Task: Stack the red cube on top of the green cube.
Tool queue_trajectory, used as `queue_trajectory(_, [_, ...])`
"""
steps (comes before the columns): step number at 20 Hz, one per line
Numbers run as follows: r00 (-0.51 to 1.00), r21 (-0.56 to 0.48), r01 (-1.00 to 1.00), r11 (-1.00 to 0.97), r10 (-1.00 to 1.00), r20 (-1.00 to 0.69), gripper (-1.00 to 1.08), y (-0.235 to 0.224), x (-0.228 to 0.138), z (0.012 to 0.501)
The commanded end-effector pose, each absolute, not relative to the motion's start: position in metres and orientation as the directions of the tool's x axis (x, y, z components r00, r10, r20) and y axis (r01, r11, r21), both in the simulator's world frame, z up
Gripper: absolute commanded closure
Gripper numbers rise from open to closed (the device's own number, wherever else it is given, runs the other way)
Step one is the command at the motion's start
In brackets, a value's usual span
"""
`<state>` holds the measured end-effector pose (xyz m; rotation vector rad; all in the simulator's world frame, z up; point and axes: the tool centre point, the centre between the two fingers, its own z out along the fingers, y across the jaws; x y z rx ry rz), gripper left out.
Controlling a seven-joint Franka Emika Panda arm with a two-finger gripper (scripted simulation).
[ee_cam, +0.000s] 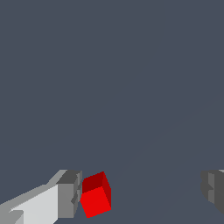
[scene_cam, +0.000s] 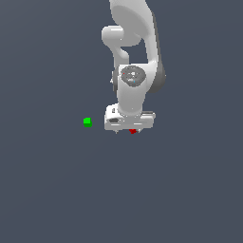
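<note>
Gripper (ee_cam: pixel 142 194) spread wide, red cube (ee_cam: pixel 96 195) between

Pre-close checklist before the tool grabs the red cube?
1. Tool open: ok, wide gap between fingers.
2. Red cube between the fingers: ok, but right beside one finger, far from the other.
3. Cube centred in the gap: not ok.
4. Cube square to the pads: not ok, it looks rotated in the wrist view.
5. Green cube clear of the arm: ok, apart on the exterior view's left.
6. Tool height over the cube: cannot tell.
</note>
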<state>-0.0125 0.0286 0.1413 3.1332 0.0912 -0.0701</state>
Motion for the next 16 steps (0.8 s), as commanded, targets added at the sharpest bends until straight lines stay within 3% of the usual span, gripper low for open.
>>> queue_trajectory(1, [0.997,0.005,0.058,-0.998,0.058,-0.045,-0.92,0.029,-0.013,0.141])
queue_trajectory(16, [0.980,0.001,0.196,-0.981,0.196,-0.028,-0.92,0.049,-0.049,0.115])
